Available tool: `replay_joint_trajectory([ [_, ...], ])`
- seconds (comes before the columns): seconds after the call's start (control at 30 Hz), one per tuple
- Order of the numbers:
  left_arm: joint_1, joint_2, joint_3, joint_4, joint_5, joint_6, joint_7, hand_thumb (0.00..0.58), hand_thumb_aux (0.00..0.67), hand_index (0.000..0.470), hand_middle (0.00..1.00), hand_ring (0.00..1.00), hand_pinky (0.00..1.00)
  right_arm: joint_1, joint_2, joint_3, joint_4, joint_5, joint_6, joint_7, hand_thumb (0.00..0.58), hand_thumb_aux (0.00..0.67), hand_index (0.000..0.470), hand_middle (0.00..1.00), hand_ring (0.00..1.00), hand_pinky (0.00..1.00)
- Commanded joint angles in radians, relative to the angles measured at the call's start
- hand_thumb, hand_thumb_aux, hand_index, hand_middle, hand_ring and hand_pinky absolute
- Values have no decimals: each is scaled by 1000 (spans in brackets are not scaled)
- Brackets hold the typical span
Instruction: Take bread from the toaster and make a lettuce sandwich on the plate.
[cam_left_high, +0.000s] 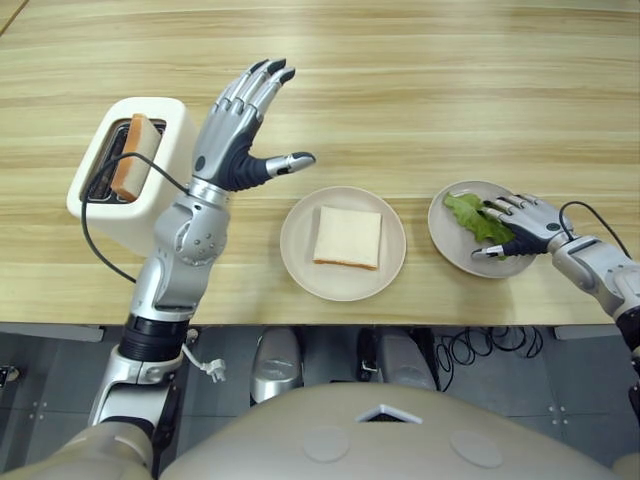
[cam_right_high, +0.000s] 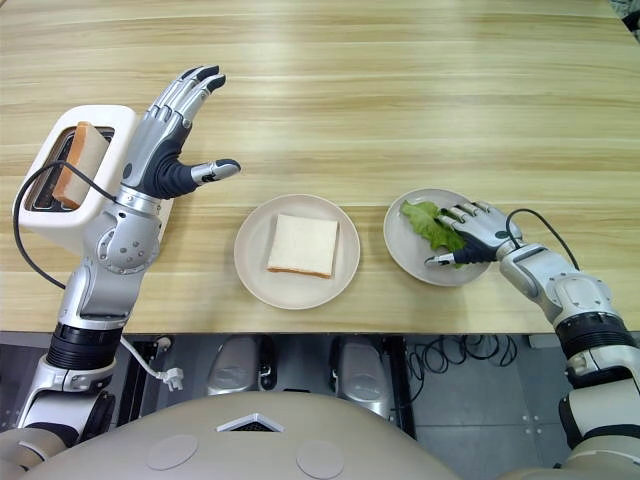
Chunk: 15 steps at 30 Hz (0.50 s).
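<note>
A white toaster (cam_left_high: 105, 205) stands at the left of the wooden table with one toasted bread slice (cam_left_high: 133, 155) sticking up from a slot. My left hand (cam_left_high: 238, 130) is raised beside it, to its right, fingers spread open and holding nothing. A slice of white bread (cam_left_high: 348, 237) lies on the middle plate (cam_left_high: 300, 262). On the smaller right plate (cam_left_high: 447, 240) lies a green lettuce leaf (cam_left_high: 470, 215). My right hand (cam_left_high: 522, 225) rests on that leaf, fingers spread over its right part.
A black cable (cam_left_high: 95, 240) loops from my left wrist over the toaster and back toward my left forearm. Bare wood stretches across the whole far half of the table.
</note>
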Motion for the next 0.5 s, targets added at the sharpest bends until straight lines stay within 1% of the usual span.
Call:
replay_joint_trajectory([
  [0.03, 16, -3, 20, -61, -29, 0, -28, 0, 0, 0, 0, 0, 0, -8, -7, 62, 28, -45, 29, 10, 237, 155, 106, 0, 0, 0],
  [0.07, 18, -4, 24, -71, -31, 2, -31, 0, 0, 0, 0, 0, 0, -13, -8, 72, 28, -49, 32, 10, 534, 481, 330, 0, 0, 0],
  [0.1, 19, -4, 27, -78, -32, 3, -34, 0, 0, 0, 0, 0, 0, -17, -8, 81, 26, -51, 34, 11, 534, 481, 330, 0, 0, 0],
  [0.13, 19, -4, 30, -82, -33, 3, -35, 0, 0, 0, 0, 0, 0, -19, -8, 89, 22, -53, 37, 11, 580, 670, 460, 0, 0, 0],
  [0.5, 29, -5, 56, -105, -43, -1, -45, 0, 0, 0, 0, 0, 0, -36, 2, 120, -8, -43, 52, 3, 580, 670, 460, 0, 0, 0],
])
